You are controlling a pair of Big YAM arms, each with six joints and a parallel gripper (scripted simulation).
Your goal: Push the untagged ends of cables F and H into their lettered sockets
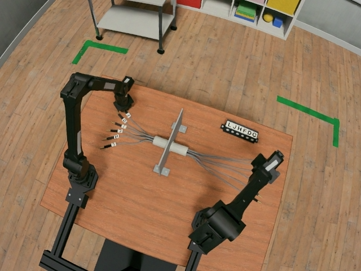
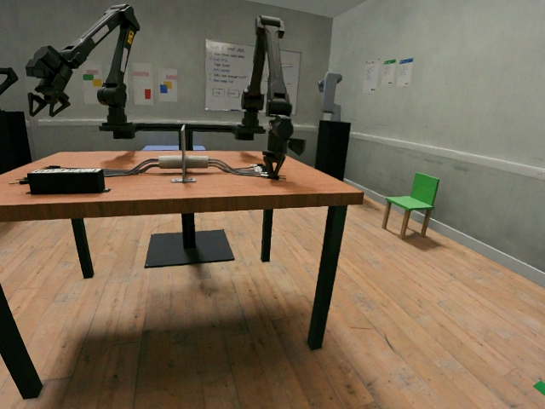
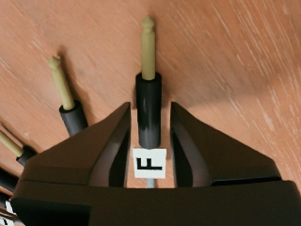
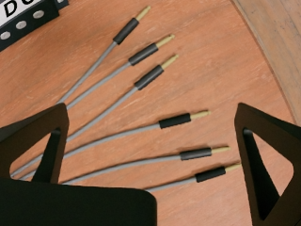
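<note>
- Wooden floor (image 1: 203,73) (image 2: 264,308) below, metal cart (image 1: 160,29) well off; on the wooden counter (image 1: 140,204) (image 2: 220,189) (image 3: 235,47) (image 4: 212,28), cables run through a conduit (image 1: 179,148) (image 2: 169,161) in an upright plate (image 1: 172,140) (image 2: 183,141).
- Done: left gripper (image 1: 127,109) (image 2: 275,175) (image 3: 150,105) lined up over the tagged plug (image 3: 149,113) of cable F. Partly open, a gap either side of the plug; nothing gripped.
- Right gripper (image 1: 265,169) (image 2: 43,114) (image 4: 151,105) wide open above the untagged ends (image 4: 175,121), holding nothing.
- Left to do: everything at the junction box (image 1: 240,129) (image 2: 65,181) (image 4: 28,21). All six untagged plugs lying loose on the counter, none in a socket; F and H both outstanding. Judged very early.
- Likely step in hand: closing on the tagged F end, perhaps to tug it and learn which loose end answers. Risk: wrong match, hence wrong socket.
- Left wrist view: tag F (image 3: 150,163) plainly readable, just behind the plug; in the top view, too small to trust. H tag not identified with confidence.
- Right wrist view: six bare ends fanned out, no letters; mostly hidden by the right arm from above. Only the box's corner in shot.
- Top view: full letter row on the box, F beside H; not legible from the exterior.
</note>
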